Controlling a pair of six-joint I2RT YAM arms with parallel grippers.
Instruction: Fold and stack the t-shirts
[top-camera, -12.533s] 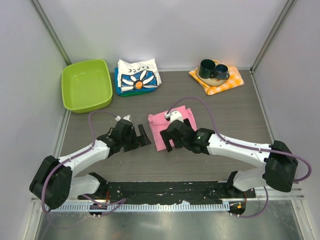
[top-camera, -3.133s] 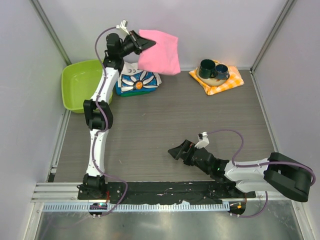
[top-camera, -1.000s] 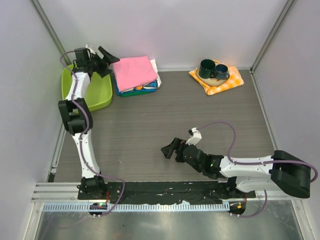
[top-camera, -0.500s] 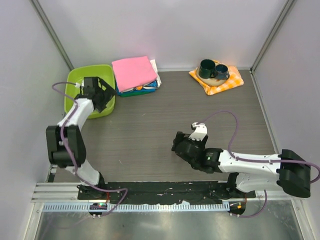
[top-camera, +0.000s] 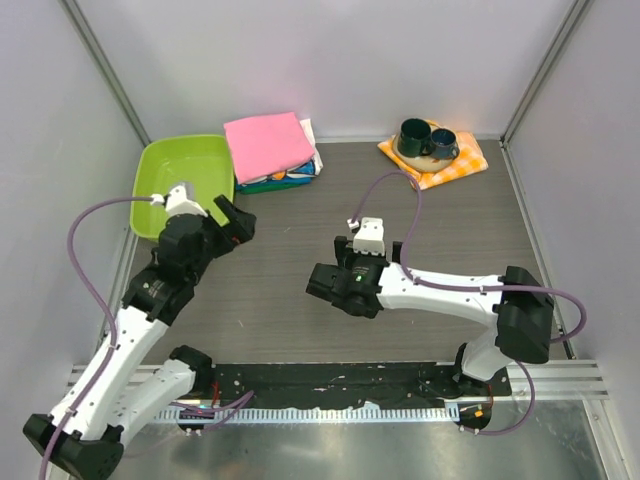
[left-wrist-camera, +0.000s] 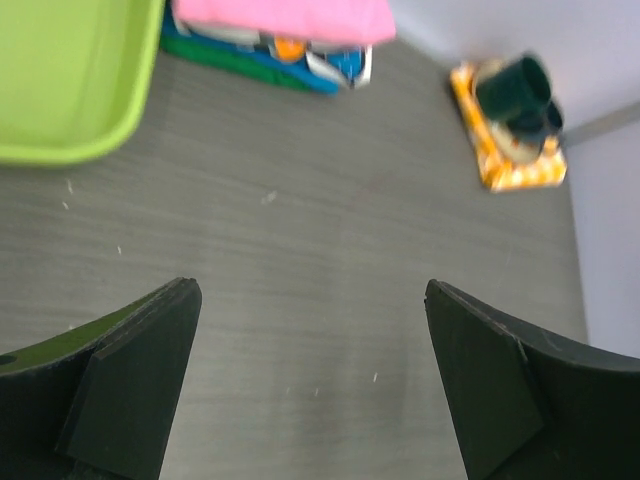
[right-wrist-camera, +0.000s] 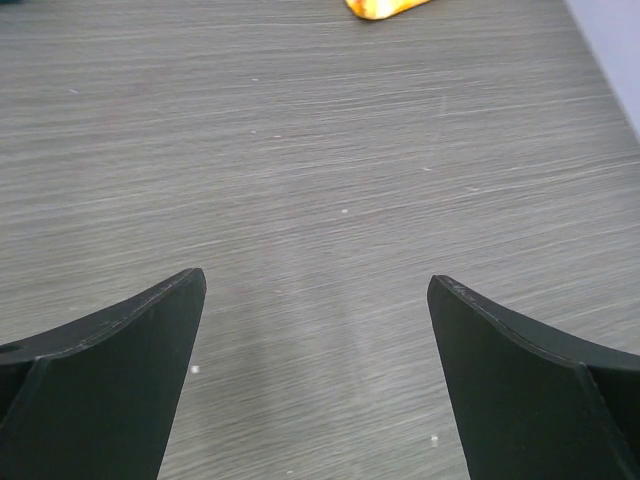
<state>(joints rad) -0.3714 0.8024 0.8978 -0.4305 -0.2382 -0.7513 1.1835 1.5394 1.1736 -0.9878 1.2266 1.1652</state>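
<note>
Left wrist shows left end effector (left-wrist-camera: 308, 290) spread wide, empty.

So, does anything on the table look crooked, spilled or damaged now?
Nothing stands out. The pink t-shirt lies folded on the stack, only slightly askew, and both mugs stand upright on the checked cloth.

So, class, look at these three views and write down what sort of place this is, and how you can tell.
Probably a robotics lab test cell: two arms bolted to a metal rail, bare white walls with aluminium posts, and staged props: folded t-shirts, green tub, mugs.
</note>
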